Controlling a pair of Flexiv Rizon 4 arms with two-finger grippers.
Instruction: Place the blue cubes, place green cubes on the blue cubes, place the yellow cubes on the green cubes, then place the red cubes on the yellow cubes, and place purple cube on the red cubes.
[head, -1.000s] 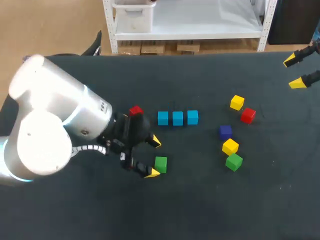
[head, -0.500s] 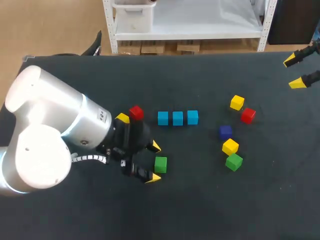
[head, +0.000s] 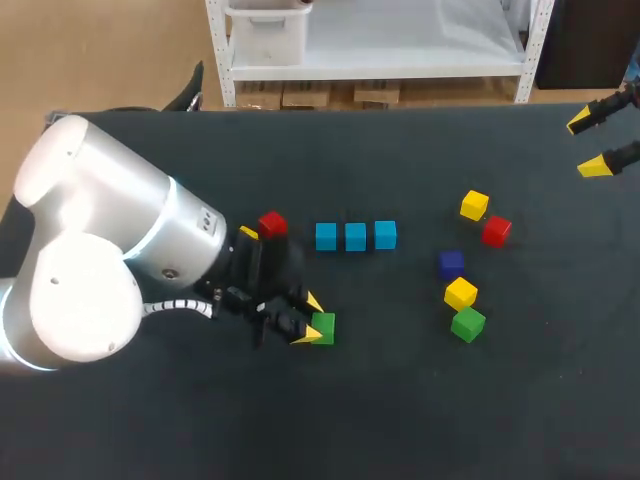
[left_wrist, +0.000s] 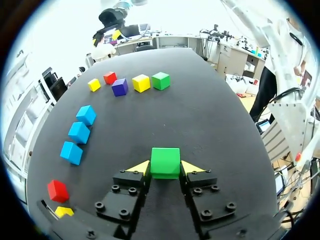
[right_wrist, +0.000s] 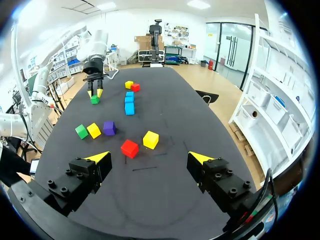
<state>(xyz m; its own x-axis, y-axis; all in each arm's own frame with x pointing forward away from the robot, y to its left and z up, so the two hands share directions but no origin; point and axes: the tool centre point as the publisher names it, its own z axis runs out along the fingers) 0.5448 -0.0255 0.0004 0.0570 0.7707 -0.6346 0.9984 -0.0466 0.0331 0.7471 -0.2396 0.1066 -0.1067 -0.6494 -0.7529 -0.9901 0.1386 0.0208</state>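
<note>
Green-on-blue step: left jaws clenched on green cube (left_wrist: 165, 162), right jaws released, well apart from the cubes; next, likely lift and centre it atop nearest blue cube (left_wrist: 72, 152).

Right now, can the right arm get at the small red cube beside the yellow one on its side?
Probably yes: the right arm's fingers stand open, and the small red cube lies uncovered ahead of them with nothing in between.

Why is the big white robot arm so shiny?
Head view: light glares off the left arm's rounded white shell, bleaching it. Left wrist view: the room beyond the black table is washed out white. Right wrist view: evenly lit.
</note>
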